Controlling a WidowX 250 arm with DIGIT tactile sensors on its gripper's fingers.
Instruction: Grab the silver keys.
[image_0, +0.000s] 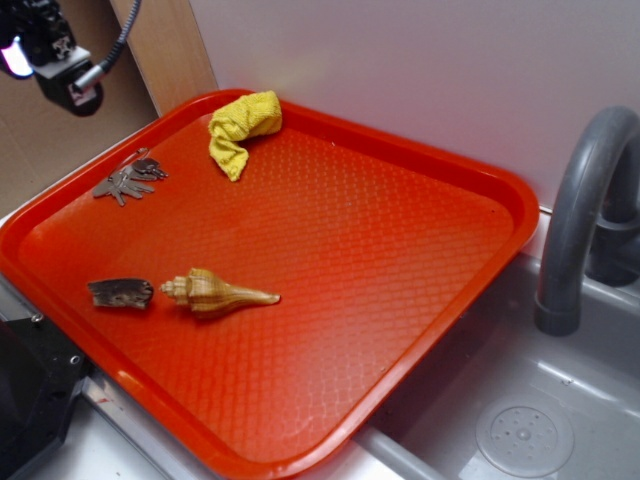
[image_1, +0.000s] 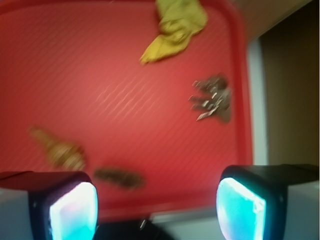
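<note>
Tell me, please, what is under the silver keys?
The silver keys lie directly on the red tray, near its rim, apart from the yellow cloth. Only bare tray shows around them. The spot that the keys cover cannot be seen.

Dull grey metal silver keys (image_0: 128, 182), glossy textured red plastic tray (image_0: 400, 260), soft yellow cloth (image_0: 243, 128)

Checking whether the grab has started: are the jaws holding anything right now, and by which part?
Nothing is held. The gripper is open with empty space between its jaws, and the silver keys lie untouched on the red tray.
</note>
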